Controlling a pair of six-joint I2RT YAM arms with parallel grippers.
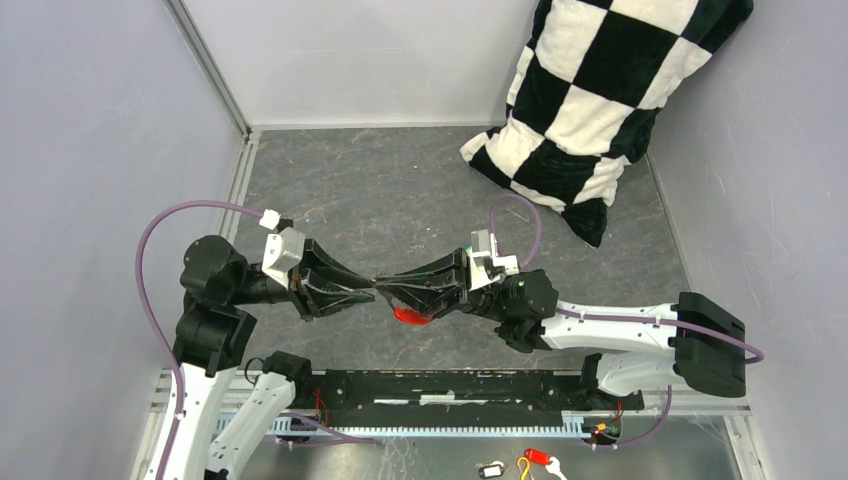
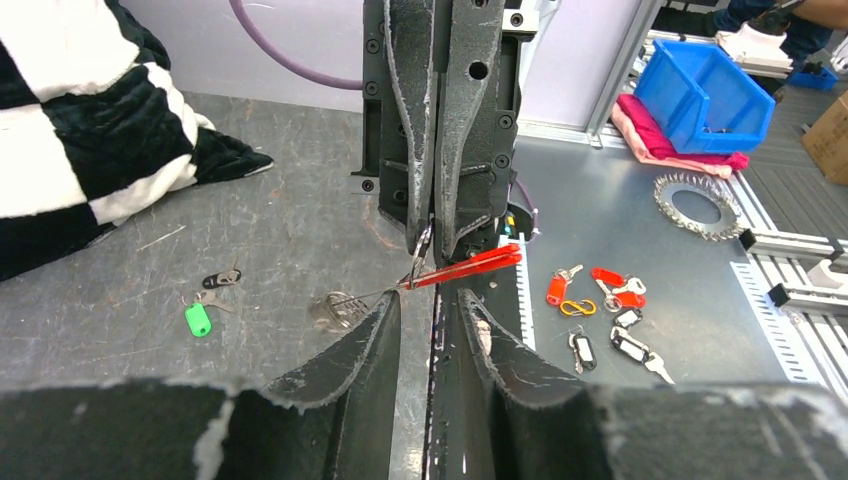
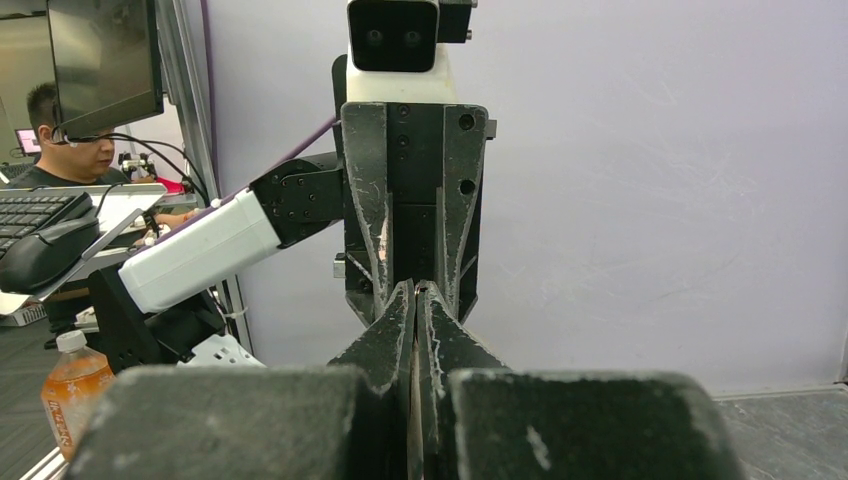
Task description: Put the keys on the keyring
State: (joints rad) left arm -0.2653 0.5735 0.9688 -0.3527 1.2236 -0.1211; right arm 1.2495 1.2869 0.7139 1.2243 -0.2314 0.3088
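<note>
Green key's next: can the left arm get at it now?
Probably: the green key lies bare on the table, apart from the dark key. But the left gripper is tip to tip with the right gripper at the red key and must back off first.

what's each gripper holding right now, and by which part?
Right gripper pinches the keyring at one end loop; the red key dangles off it. Left gripper is open, seemingly holding nothing.

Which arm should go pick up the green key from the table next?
Left, probably. The left fingers stand apart, seemingly gripping nothing, while the right fingers are shut on the keyring with the red key dangling. The green key lies loose on the table.
</note>
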